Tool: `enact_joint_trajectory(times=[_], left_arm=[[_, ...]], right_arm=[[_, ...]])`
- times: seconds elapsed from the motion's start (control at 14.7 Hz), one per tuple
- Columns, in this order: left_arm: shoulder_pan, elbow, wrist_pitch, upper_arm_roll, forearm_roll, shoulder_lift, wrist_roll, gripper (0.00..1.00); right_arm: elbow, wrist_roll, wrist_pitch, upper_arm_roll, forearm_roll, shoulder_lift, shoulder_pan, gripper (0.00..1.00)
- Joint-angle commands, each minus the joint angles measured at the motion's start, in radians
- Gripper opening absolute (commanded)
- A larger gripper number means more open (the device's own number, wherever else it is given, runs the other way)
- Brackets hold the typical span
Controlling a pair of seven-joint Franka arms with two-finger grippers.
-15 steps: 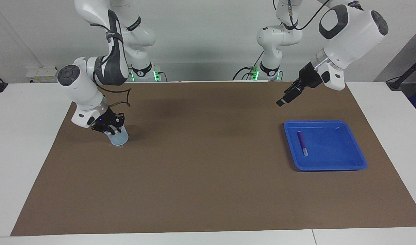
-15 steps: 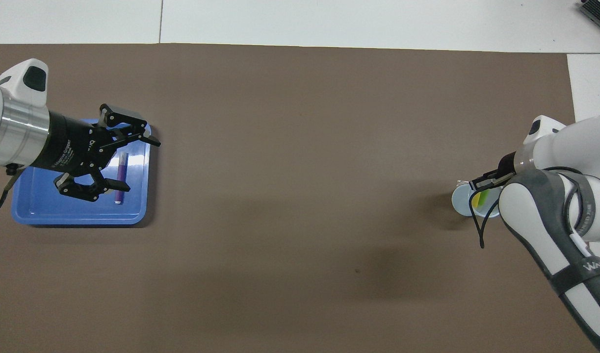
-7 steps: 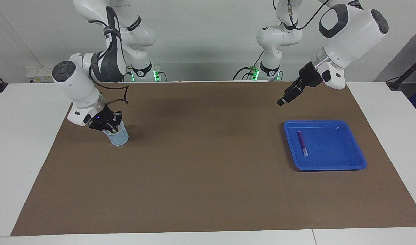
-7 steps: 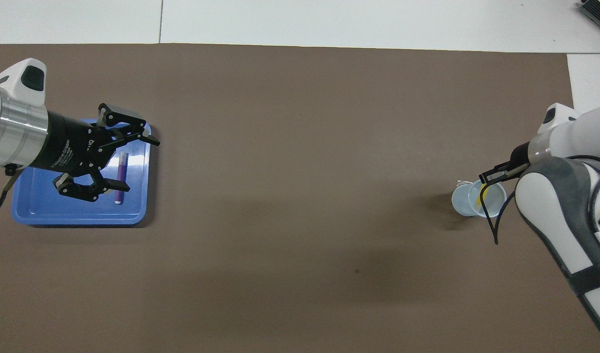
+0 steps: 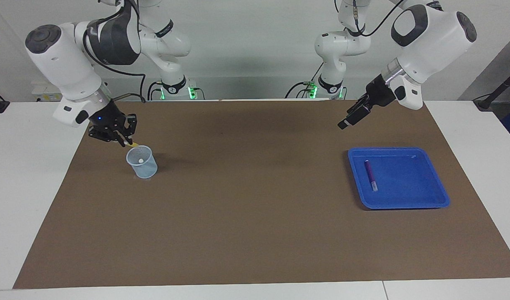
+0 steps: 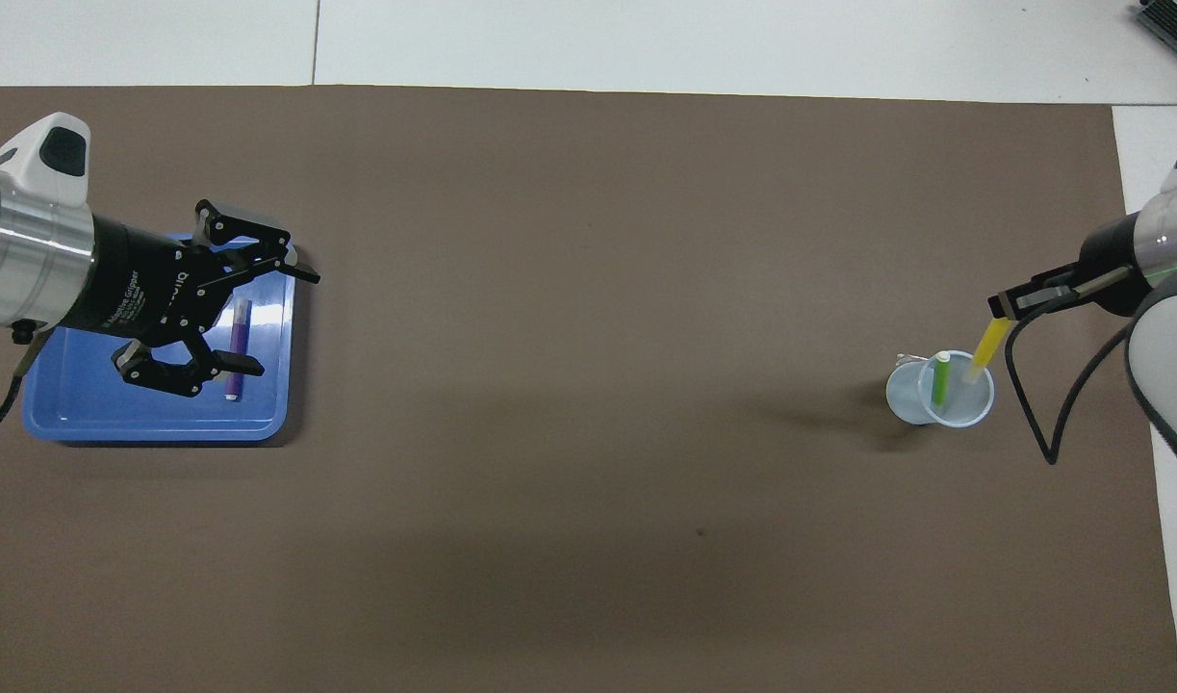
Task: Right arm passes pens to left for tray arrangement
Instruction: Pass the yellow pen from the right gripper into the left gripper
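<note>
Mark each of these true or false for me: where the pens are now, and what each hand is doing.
1. The purple pen lies in the blue tray. True.
2. The right hand grips the green pen. False: it is shut on the yellow pen, lifting it from the cup.
3. The green pen stands in the cup. True.
4. The left hand holds a pen. False: it is open and empty, over the mat beside the tray.

A clear cup (image 5: 141, 162) stands on my brown mat (image 5: 255, 216), which covers the white table (image 5: 25, 166).
</note>
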State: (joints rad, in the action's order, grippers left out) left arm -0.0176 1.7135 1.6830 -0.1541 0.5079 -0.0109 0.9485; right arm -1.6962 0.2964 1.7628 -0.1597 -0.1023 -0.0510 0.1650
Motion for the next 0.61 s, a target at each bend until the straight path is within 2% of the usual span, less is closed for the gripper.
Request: enact_joint_trajectory(times=[0.0, 0.27, 0.55], left_arm=[[0.010, 0.032, 0.030, 0.005, 0.026, -0.031, 0.137, 1.00], [0.011, 0.044, 0.110, 0.005, 0.121, -0.032, 0.362, 1.00], [0.077, 0.109, 0.280, 0.004, 0.149, -0.049, 0.617, 1.00]], right_arm=[[0.021, -0.150, 0.036, -0.047, -0.100, -0.013, 0.001, 0.00], [0.006, -0.368, 0.153, -0.066, -0.220, -0.015, -0.064, 0.00], [-0.025, -0.633, 0.289, -0.066, -0.312, -0.013, -0.160, 0.00]])
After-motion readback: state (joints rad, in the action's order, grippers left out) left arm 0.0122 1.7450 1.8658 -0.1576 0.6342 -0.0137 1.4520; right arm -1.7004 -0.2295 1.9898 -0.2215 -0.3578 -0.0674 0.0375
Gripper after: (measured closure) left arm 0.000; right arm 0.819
